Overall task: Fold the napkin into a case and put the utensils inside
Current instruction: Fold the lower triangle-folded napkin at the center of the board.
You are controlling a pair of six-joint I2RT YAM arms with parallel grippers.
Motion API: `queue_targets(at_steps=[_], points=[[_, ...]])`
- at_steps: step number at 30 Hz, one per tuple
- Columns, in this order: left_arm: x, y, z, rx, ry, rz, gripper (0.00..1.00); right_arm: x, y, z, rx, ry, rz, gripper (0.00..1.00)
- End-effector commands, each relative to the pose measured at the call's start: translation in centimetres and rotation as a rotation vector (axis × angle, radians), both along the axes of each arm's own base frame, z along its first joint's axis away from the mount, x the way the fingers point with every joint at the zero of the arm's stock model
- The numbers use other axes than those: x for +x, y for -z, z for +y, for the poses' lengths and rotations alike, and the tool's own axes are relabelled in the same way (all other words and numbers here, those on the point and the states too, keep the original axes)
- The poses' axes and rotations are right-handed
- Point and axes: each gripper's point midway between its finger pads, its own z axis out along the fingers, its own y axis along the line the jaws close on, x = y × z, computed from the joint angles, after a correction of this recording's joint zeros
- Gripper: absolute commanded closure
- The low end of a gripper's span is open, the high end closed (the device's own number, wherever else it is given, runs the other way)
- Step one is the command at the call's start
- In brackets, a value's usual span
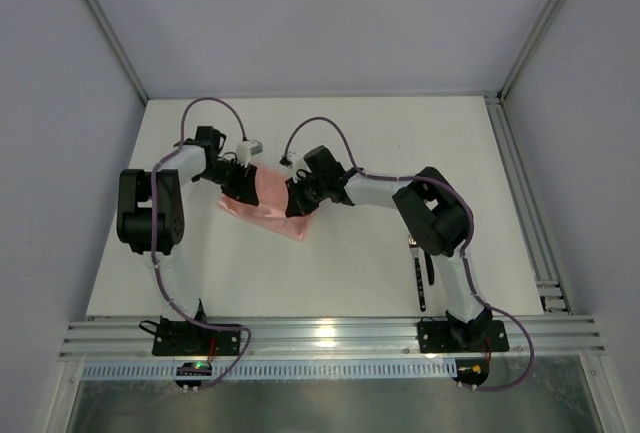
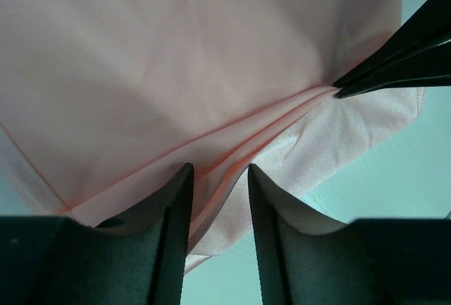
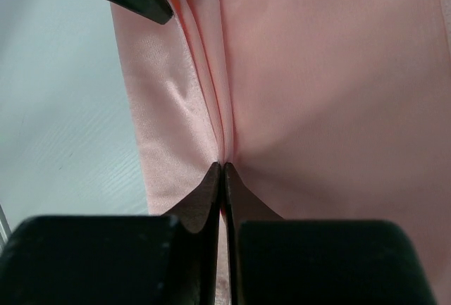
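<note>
A white tabletop (image 1: 340,273) sits inside a grey-walled booth, and the salmon-pink napkin (image 1: 270,196) lies partly folded near its middle, between the two arms. Both hands meet on a raised pleat that runs along the cloth. The right hand (image 3: 223,167) is clenched, its fingertips pressed together and pinching the pleat, which rises into the tips. The left hand (image 2: 218,171) is released partway: its fingers (image 2: 176,199) stand a little apart on either side of the same pleat, which passes through the gap, and the pads do not clamp it. From the left wrist the right hand's closed tips show at the far end of the fold. The dark utensils (image 1: 421,288) lie well apart from the napkin, on the tabletop beside the right arm and partly hidden by it.
</note>
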Motion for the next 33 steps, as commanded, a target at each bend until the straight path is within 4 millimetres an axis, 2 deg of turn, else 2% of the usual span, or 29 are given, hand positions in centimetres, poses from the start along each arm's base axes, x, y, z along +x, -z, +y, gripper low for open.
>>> queue_targets(at_steps=[1, 3, 5, 7, 10, 13, 15, 19, 20, 23, 26, 33], points=[[2.7, -3.7, 0.0, -0.01, -0.027, -0.161, 0.59, 0.0, 0.3, 0.1, 0.0, -0.016, -0.008, 0.96], [3.0, -4.8, 0.3, -0.016, -0.031, -0.196, 0.51, 0.0, 0.5, 0.1, 0.002, -0.021, 0.0, 0.96], [3.2, -6.5, 0.9, -0.026, -0.041, -0.232, 0.47, 0.1, 0.6, 0.1, 0.005, -0.024, 0.002, 0.96], [3.6, -7.5, 2.9, -0.016, -0.089, -0.248, 0.45, 0.2, 0.6, 0.0, 0.005, -0.026, 0.007, 0.96], [3.8, -7.2, 5.5, 0.061, -0.126, -0.252, 0.45, 0.3, 0.9, -0.2, -0.008, -0.031, 0.018, 0.96], [2.6, -5.5, 5.6, 0.079, -0.086, -0.206, 0.47, 0.3, 0.9, -0.2, -0.006, -0.035, 0.018, 0.96], [2.4, -4.5, 5.9, 0.092, -0.091, -0.18, 0.52, 0.3, 0.8, 0.0, 0.0, -0.042, 0.019, 0.96], [3.6, -2.5, 6.3, 0.115, -0.143, -0.171, 0.6, 0.3, 0.7, 0.1, 0.004, -0.044, 0.02, 0.96], [3.8, -2.2, 6.5, 0.121, -0.158, -0.163, 0.69, 0.3, 0.7, 0.0, 0.004, -0.044, 0.019, 0.96], [4.5, -1.5, 7.1, 0.15, -0.193, -0.149, 0.87, 0.3, 0.5, 0.1, 0.004, -0.048, 0.015, 0.96], [4.8, -0.9, 7.7, 0.185, -0.205, -0.138, 0.95, 0.3, 0.6, 0.0, 0.002, -0.05, 0.015, 0.96], [3.7, 1.3, 8.7, 0.253, -0.225, -0.023, 0.99, 0.6, 0.8, 0.0, -0.009, -0.044, 0.015, 0.96]])
